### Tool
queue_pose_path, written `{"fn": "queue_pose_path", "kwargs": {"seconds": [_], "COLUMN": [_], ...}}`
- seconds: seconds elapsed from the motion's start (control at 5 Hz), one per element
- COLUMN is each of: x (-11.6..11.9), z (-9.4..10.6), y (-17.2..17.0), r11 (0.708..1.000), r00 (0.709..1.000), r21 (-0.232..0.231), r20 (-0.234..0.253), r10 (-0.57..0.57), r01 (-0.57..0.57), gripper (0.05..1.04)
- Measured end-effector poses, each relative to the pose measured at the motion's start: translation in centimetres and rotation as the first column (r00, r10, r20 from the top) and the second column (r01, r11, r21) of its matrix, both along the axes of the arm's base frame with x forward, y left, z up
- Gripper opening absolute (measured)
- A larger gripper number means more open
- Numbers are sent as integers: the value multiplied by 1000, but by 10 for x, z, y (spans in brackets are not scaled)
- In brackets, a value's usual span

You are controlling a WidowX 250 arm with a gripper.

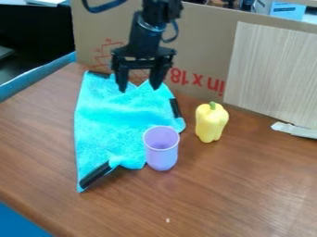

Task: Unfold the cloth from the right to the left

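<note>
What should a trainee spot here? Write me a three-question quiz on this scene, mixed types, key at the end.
1. Multiple choice: How does the light purple, round-bottomed cup stand? A) open end up; B) open end down; C) on its side.
2. True or false: The black two-finger gripper has its fingers spread apart at the far end of the turquoise cloth.
3. Fill in: The yellow bell pepper has a ____ stem.

Key: 1 A; 2 true; 3 green.

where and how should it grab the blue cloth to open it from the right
Probably the right edge of the cloth, at the black strip, coming from above: the cloth lies low and spread, so a thin edge suits a pinch, and that strip is clear of the purple cup.
</note>
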State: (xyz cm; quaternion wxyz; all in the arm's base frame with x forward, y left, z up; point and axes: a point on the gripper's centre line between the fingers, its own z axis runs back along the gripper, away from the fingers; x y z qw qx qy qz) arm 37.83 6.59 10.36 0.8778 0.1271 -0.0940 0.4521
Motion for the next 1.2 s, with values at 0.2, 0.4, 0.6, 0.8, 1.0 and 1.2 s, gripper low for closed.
{"fn": "queue_pose_path", "kwargs": {"seconds": [0.2,0.4,0.6,0.8,1.0,1.2], "x": [11,22,37,44,47,50], "z": [-5,-17,-28,-34,-43,-45], "y": [-12,-21,-25,-27,-31,-33], "r11": [1000,1000,1000,1000,999,999], "r00": [1000,1000,1000,1000,1000,1000], "r21": [2,11,16,19,29,36], "r20": [9,9,12,11,3,18], "r10": [-1,-7,10,23,24,20], "r01": [1,7,-10,-23,-25,-21], "gripper": [1000,1000,1000,1000,1000,1000]}}
